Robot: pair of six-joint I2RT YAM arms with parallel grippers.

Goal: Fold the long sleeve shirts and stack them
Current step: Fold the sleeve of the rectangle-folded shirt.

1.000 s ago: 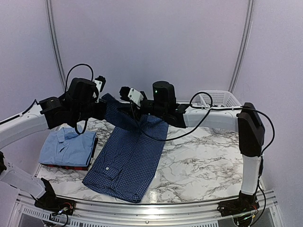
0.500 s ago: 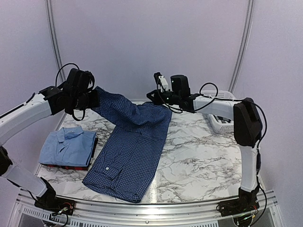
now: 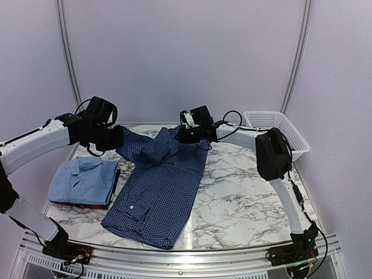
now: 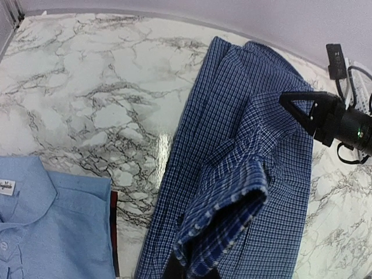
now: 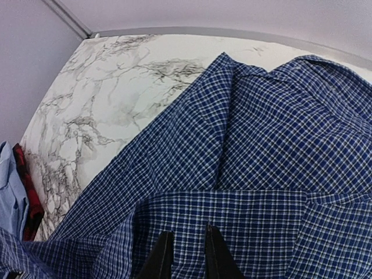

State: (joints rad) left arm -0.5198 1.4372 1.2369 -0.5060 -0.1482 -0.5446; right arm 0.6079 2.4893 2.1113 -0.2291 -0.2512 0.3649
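**Navy checked shirt** [image 3: 160, 192] spread lengthwise on the marble desk [image 3: 250, 197], hem toward the arm bases and collar end toward the back wall.

- **Left hand** [image 3: 114, 139]: clamped on a bunched fold at the shirt's upper left edge and holding it off the desk. The lifted cloth drapes back over the shirt's body.
- **Right hand** [image 3: 178, 135]: hovers just above the shirt's upper right part. Its fingers [image 5: 212, 253] are nearly together with a slim gap between them. Whether they pinch any cloth cannot be told.
- **Left of the navy shirt**, just beside it: a folded light blue shirt [image 3: 81, 180], collar up, stacked on a dark red shirt [image 3: 87, 204] of which only an edge shows.
- **Far right of the navy shirt**, toward the back: a white lattice basket [image 3: 273, 123].
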